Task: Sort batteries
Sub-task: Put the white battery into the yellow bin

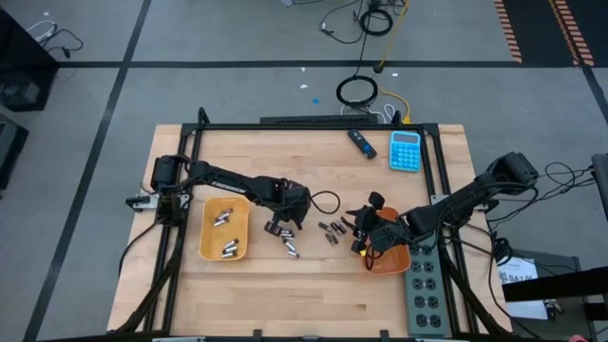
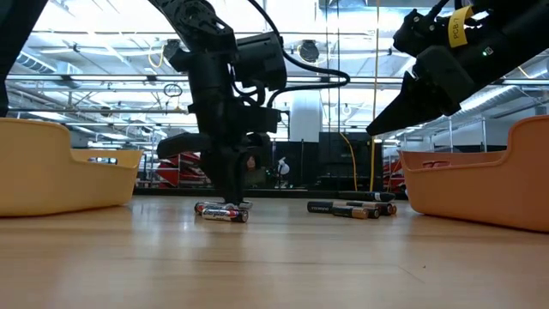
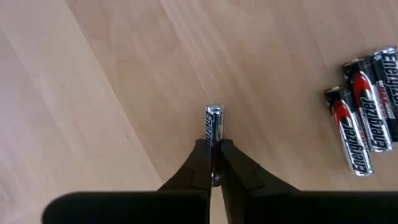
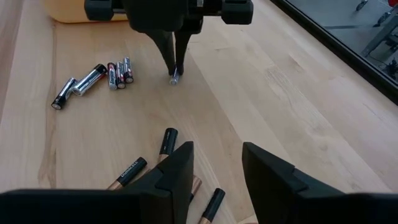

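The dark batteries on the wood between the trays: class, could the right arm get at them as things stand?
Probably yes. The right gripper hangs open just above the dark batteries, nothing between; the left gripper grips a silver battery farther off.

From my station I see a grey floor (image 1: 237, 38) crossed by dark tape lines, with hazard striping (image 1: 518, 28) at one corner and coiled cables (image 1: 357, 91) beyond the wooden table (image 1: 285, 294). Bright overhead lights (image 2: 94, 26) wash the hall behind.

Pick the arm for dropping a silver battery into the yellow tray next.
Left. Its pincer is shut on a silver battery beside the yellow tray. The right pincer is open and empty, across the table by the orange tray.
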You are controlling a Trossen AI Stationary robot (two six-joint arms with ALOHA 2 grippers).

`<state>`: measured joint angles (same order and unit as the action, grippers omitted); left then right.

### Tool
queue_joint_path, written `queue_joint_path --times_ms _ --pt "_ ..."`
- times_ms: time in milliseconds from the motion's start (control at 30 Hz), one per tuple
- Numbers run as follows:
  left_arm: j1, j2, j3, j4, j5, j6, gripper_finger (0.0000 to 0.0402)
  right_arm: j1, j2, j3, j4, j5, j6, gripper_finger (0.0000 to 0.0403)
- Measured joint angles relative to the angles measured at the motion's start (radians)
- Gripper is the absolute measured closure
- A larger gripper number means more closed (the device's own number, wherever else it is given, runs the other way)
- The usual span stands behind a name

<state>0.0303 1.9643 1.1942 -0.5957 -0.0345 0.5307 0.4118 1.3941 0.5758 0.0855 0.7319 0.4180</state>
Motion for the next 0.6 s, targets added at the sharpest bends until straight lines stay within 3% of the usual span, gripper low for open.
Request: queue_joint_path --times_ms 600 --pt "-0.003 -0.22 0.036 -0.105 -0.078 -0.149 0.0401 0.0 0.0 0.0 0.0 0.0 0.008 0.0273"
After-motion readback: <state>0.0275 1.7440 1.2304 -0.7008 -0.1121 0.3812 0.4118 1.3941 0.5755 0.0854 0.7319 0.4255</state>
